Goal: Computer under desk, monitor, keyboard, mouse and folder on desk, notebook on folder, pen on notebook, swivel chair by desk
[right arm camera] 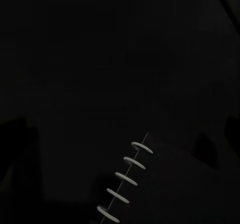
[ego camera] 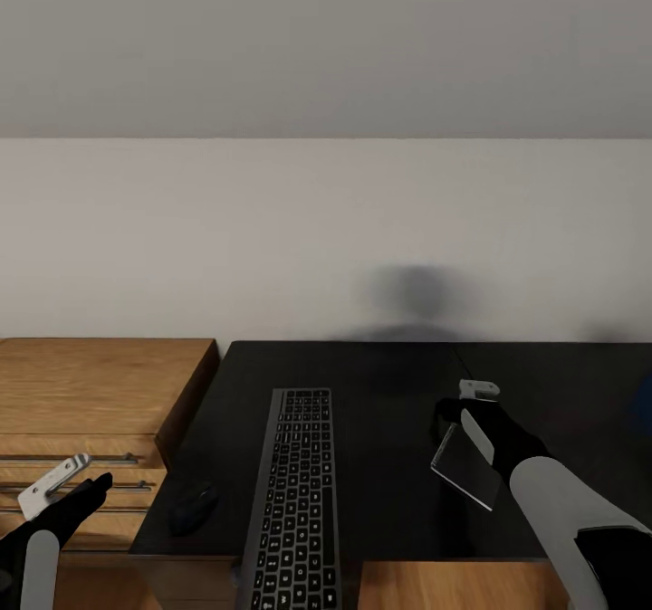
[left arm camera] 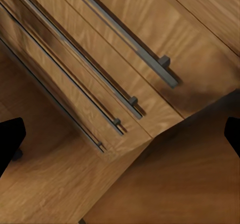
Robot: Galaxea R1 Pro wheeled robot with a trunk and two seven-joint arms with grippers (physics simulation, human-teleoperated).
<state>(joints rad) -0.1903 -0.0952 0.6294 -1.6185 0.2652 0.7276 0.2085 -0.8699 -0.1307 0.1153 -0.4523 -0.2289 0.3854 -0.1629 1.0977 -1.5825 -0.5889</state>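
Item: notebook (ego camera: 466, 467), lying flat on the desk below my open right gripper (ego camera: 453, 429), right of the keyboard (ego camera: 294, 492); mouse (ego camera: 193, 508) left of keyboard. Left gripper (ego camera: 68, 488) spread wide over the dresser (ego camera: 91, 384), idle. Right arm nearer

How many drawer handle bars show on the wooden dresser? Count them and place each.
4 in the left wrist view: upper bar, two middle bars, lower bar, stacked down the dresser front. More may be hidden.
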